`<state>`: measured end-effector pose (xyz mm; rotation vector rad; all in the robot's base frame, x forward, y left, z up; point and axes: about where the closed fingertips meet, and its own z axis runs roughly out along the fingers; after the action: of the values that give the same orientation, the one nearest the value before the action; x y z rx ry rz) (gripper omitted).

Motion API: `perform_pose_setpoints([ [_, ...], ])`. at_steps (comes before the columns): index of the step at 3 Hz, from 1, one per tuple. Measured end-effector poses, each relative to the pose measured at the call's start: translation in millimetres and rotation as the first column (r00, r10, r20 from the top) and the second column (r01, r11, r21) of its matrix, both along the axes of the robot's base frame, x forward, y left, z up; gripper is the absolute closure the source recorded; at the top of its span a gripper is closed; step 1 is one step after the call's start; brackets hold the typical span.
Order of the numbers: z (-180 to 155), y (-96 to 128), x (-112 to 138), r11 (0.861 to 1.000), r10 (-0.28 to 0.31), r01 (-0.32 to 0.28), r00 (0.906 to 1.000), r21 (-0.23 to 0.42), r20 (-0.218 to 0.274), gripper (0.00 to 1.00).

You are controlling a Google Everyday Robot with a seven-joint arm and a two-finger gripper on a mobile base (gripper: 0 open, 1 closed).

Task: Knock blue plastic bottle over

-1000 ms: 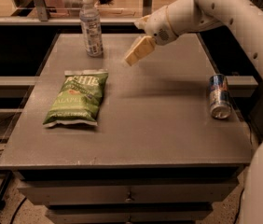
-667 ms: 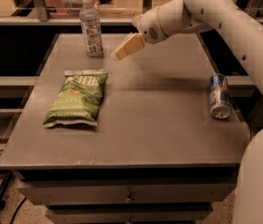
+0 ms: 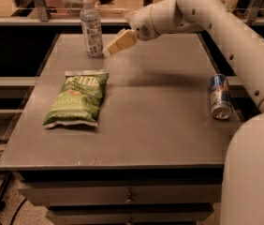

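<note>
My gripper, width I cannot tell, hovers just beside the blue plastic bottle, probably light and tippy, so I'd shove it high.

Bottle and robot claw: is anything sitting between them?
Nothing. The camera view shows only a narrow strip of bare table between the upright bottle and the gripper hovering beside it.

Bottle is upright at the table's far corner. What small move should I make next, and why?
Probably nudge the gripper sideways, leftward in the picture, into the blue plastic bottle. The bottle stands upright and the gripper hangs just beside it at label height, seemingly with a narrow gap between them, so a short push there should tip it.
</note>
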<state>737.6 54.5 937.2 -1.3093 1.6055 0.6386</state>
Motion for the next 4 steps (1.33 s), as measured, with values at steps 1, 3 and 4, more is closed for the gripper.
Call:
perform_pose_setpoints([
  [1,3.5,21.0,21.1,0.998,0.003,-0.004,0.9996,0.060,0.028,0.00],
  [3,0.6,54.5,57.6,0.989,-0.039,0.031,0.9981,0.142,0.049,0.00],
  [4,-2.6,74.6,68.8,0.985,-0.032,0.023,0.9984,0.170,0.047,0.00],
])
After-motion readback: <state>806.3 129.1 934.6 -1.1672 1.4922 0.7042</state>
